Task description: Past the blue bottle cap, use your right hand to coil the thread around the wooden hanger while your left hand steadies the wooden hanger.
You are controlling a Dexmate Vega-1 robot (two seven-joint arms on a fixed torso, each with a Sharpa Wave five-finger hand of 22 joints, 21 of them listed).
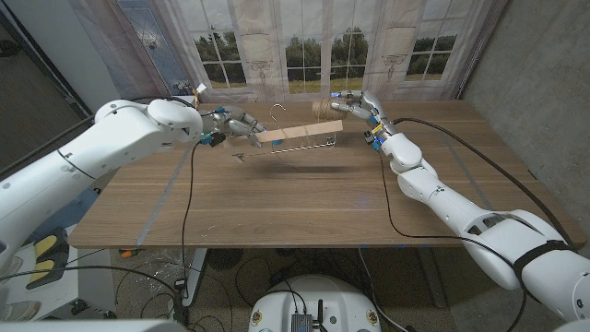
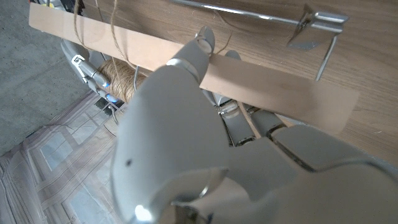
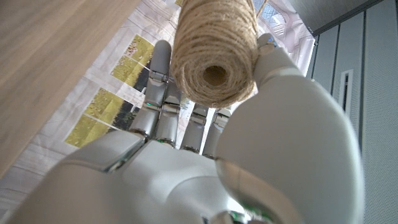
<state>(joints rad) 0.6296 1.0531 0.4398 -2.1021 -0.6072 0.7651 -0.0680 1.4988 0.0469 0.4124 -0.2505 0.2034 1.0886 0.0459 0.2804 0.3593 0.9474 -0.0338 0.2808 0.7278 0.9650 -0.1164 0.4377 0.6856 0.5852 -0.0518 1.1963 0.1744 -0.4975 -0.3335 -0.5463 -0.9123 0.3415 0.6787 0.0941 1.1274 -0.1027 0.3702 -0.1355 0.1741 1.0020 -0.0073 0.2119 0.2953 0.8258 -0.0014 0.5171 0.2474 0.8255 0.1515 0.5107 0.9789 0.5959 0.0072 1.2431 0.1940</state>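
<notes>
A flat wooden hanger (image 1: 297, 135) with a metal hook (image 1: 277, 110) and a wire clip bar (image 1: 293, 146) is held above the table. My left hand (image 1: 236, 124) grips its left end; in the left wrist view my fingers (image 2: 202, 46) wrap the wooden bar (image 2: 261, 93). Thin twine strands (image 2: 115, 28) cross the bar's far end. My right hand (image 1: 361, 109) is raised at the hanger's right end and holds a spool of jute twine (image 3: 214, 46) between thumb and fingers. The spool (image 2: 119, 78) shows behind the bar too.
The wooden table (image 1: 304, 198) spreads below the hanger, which casts a shadow on it. Blue tape strips (image 1: 157, 217) mark its left part. Curtains and a window (image 1: 304, 46) stand behind the far edge. A black cable (image 1: 189, 203) hangs from my left arm.
</notes>
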